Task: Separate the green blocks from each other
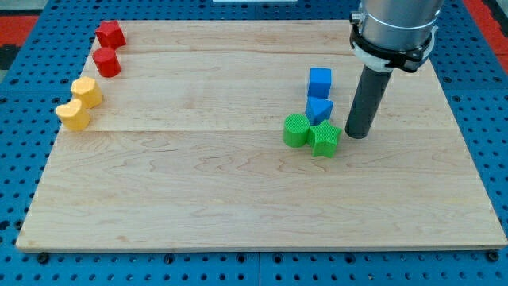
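Two green blocks sit touching each other right of the board's middle: a green round block (297,130) on the left and a green star-shaped block (325,139) on the right. My tip (357,135) is just right of the green star block, very close to it, with a small gap or light contact that I cannot tell apart. The rod rises up to the arm at the view's top right.
Two blue blocks stand just above the green pair: a blue cube (320,81) and a blue block (319,110) below it. A red star block (110,34) and red cylinder (106,62) are at top left. Two yellow blocks (86,92) (73,115) lie below them.
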`<state>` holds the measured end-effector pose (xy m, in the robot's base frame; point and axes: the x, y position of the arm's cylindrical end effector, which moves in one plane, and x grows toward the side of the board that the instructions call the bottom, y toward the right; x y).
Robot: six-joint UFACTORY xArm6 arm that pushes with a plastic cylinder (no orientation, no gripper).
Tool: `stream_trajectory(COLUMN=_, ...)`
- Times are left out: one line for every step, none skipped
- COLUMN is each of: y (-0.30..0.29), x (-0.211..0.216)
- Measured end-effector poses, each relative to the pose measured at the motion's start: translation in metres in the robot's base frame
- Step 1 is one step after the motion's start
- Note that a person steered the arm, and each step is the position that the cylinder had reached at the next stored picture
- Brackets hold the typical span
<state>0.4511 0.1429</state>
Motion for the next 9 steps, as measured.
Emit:
stream_trajectory(y=-0.002, x=0.000)
stream_trajectory(y=-0.003, x=0.000)
stream_trajectory(y=-0.007, x=0.001)
stream_trajectory(y=-0.021, x=0.004)
stream_trajectory(y=-0.032, x=0.004)
stream_trajectory(y=-0.032, x=0.004)
stream_trajectory(y=-0.035, x=0.004)
stream_trajectory(y=-0.047, x=0.004)
stream_trajectory(y=-0.047, x=0.004)
